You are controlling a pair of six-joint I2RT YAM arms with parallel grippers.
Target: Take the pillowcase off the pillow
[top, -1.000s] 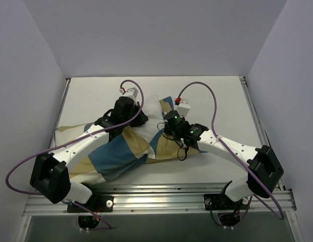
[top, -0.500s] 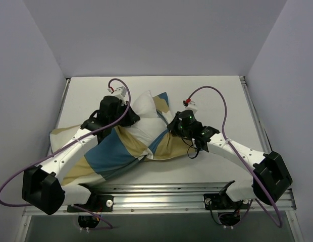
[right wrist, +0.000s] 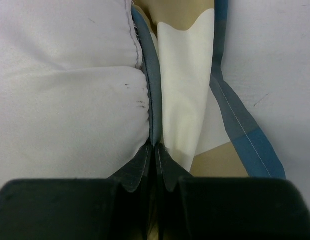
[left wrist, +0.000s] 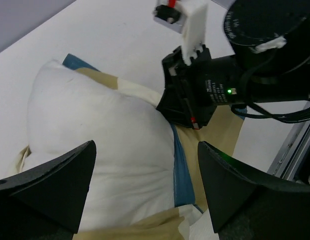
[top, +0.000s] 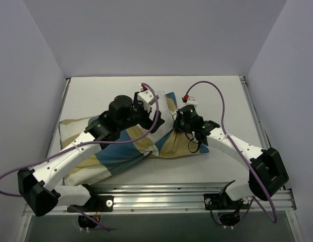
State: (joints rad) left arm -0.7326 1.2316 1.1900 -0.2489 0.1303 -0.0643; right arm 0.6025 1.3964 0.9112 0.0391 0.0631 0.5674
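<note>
The checked pillowcase lies across the table with the white pillow bulging out of its open end. My left gripper hovers open just above that bare pillow end, with nothing between its fingers; in the top view it sits right beside the right gripper. My right gripper is shut on the blue hem of the pillowcase, with the pillow pressed against its left side. The right gripper's black body faces the left wrist camera, and tan pillowcase lies beneath it.
Purple cables loop above both wrists. An aluminium rail runs along the near table edge. Grey walls close in on the left, right and back. Bare white table shows behind and to the right of the pillow.
My left gripper has opened, let go, and swung right to sit over the pillow's exposed end. The raised pillow end has dropped lower. The right gripper stays shut on the hem.
</note>
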